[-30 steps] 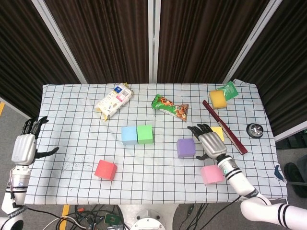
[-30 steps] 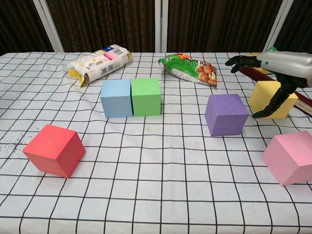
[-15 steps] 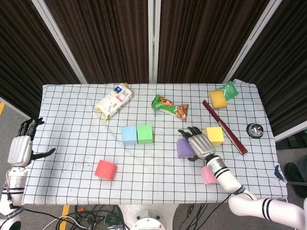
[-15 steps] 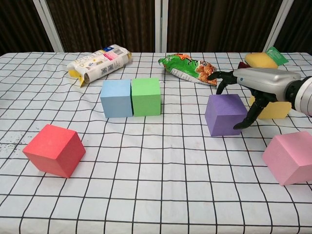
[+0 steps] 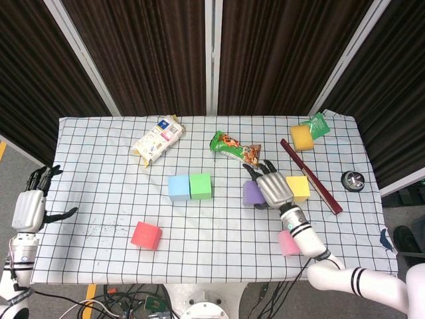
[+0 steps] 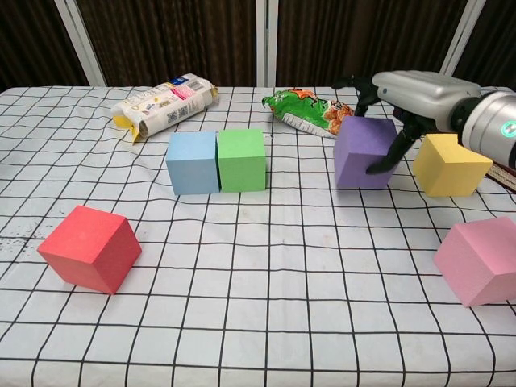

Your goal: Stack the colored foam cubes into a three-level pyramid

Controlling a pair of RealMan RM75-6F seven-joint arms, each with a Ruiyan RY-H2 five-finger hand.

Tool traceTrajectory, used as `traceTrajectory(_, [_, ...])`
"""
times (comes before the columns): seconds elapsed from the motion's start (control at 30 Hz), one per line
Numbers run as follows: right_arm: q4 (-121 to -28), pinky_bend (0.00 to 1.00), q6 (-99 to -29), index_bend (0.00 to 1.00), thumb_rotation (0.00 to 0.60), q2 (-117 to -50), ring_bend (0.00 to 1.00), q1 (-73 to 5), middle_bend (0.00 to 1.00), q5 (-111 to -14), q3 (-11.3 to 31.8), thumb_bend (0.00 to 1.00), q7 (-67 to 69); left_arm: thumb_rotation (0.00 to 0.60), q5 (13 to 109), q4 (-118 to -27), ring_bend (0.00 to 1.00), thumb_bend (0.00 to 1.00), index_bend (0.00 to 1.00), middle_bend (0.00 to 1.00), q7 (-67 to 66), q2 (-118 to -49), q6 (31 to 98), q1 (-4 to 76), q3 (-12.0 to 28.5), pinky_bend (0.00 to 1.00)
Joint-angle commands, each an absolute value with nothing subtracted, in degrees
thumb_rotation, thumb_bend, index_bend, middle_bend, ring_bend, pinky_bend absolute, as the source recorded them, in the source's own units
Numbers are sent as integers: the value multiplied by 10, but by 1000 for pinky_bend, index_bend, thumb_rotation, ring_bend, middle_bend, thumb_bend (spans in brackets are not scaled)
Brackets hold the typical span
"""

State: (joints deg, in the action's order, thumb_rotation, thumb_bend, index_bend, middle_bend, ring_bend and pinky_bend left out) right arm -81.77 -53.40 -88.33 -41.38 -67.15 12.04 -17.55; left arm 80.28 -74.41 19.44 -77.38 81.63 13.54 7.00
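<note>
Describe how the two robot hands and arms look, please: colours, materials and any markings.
Both hands have a silver-grey metallic back and black fingers: the right hand, the left hand. The right wrist is a silver cylinder with a small green mark, black rings behind it. The right forearm is glossy white with black bands. The left forearm is white too.

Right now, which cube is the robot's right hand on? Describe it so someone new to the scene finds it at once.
Start at the blue cube and green cube standing side by side mid-table, then look right. The next cube over is the purple cube, with the yellow cube just beyond. It is the only purple one, and the only cube gripped by the right hand, whose fingers wrap its sides.
</note>
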Motion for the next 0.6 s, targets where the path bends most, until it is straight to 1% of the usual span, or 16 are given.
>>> traceTrajectory(0.03, [-785, 0, -498, 0, 600, -896, 117, -448, 596, -668, 137, 129, -171, 600, 802, -743, 27, 0, 84, 164, 197, -774, 815, 134, 71, 24])
traceTrajectory(0.27, [-692, 0, -429, 0, 600, -939, 117, -508, 595, -697, 138, 129, -126, 600, 802, -736, 27, 0, 84, 165, 204, -774, 808, 134, 74, 25])
traceTrajectory(0.47, [-641, 0, -414, 0, 600, -969, 117, -528, 593, -712, 135, 132, -85, 600, 800, -728, 27, 0, 85, 165, 212, -776, 803, 134, 77, 25])
traceTrajectory(0.6, [-631, 0, -402, 0, 600, -979, 117, -534, 592, -697, 139, 132, -74, 600, 800, -725, 27, 0, 84, 165, 218, -775, 801, 133, 77, 24])
